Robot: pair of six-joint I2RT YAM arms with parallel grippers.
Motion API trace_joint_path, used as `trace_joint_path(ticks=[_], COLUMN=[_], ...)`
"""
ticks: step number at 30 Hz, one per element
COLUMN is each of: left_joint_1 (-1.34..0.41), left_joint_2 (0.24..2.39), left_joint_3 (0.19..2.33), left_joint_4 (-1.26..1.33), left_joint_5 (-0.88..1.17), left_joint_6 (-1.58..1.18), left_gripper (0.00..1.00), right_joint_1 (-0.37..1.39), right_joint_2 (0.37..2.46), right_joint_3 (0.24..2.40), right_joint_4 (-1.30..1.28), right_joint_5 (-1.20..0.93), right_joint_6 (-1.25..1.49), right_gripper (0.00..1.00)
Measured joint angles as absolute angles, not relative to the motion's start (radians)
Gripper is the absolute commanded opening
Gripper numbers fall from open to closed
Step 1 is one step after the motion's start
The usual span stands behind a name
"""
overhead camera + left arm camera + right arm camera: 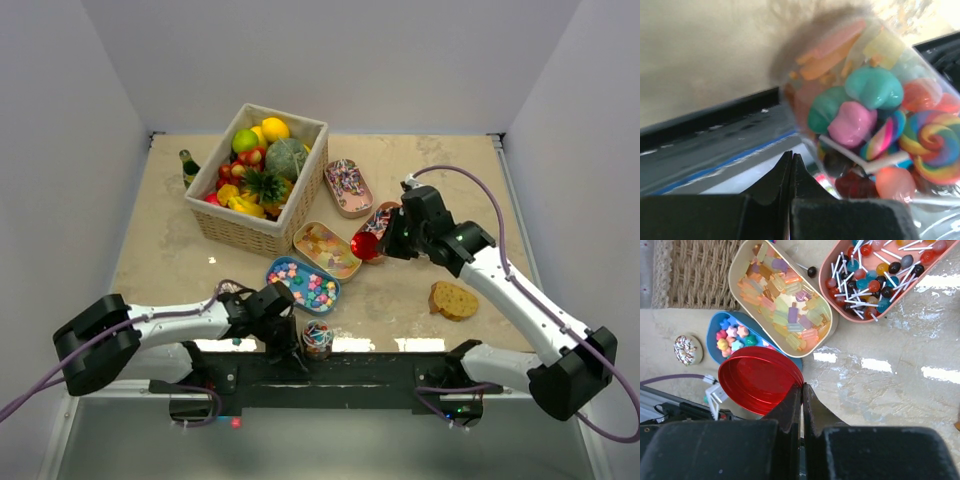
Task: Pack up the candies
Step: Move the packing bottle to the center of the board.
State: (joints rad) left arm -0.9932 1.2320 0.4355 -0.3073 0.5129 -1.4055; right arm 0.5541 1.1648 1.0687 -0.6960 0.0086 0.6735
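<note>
Red lid (760, 379) pinched at its rim in the closed right claw (802, 388); left claw (791, 157) closed, empty, beside a clear jar (800, 100) of candies (874, 87).

No readable text, labels or numbers

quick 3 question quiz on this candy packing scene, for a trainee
1. True or false: the left gripper is clamped on the clear candy jar.
2. What does the right gripper hold? A) red lid B) cookie C) doughnut
3. Fill in: the lollipops lie in the ____ tray.
Key: 1 false, it is shut on nothing, beside the jar. 2 A. 3 pink.
</note>
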Motion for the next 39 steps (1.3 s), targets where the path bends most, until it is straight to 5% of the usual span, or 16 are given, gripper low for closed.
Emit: trace_joint_path(ticks=[14, 31, 33, 35, 39], left_joint_1=[-1.079, -1.067, -1.062, -1.060, -1.030], left_joint_2=[1.338, 1.629, 1.622, 1.591, 1.422], left_joint_3=[0.437, 0.626, 0.676, 0.724, 0.775], left_joint_4=[0.079, 0.319, 0.231, 0.103, -0.184], left_joint_5=[0.541, 0.589, 0.611, 0.622, 0.625], left_joint_6=[-1.825, -1.903, -1.850, -1.783, -1.672], left_gripper=[0.00, 0.01, 0.05, 0.23, 0.41], right_joint_1=[0.542, 0.513, 0.508, 0.503, 0.493], right_joint_2=[1.065, 1.035, 1.041, 1.053, 1.108], right_joint_3=[1.067, 1.031, 1.032, 1.034, 1.046], right_joint_4=[-0.704, -0.740, -0.740, -0.737, -0.709], right_joint_5=[0.009, -0.013, -0.022, -0.027, -0.043], right_joint_6=[0.682, 0.679, 0.670, 0.661, 0.643], right_gripper=[0.00, 0.00, 0.00, 0.00, 0.00])
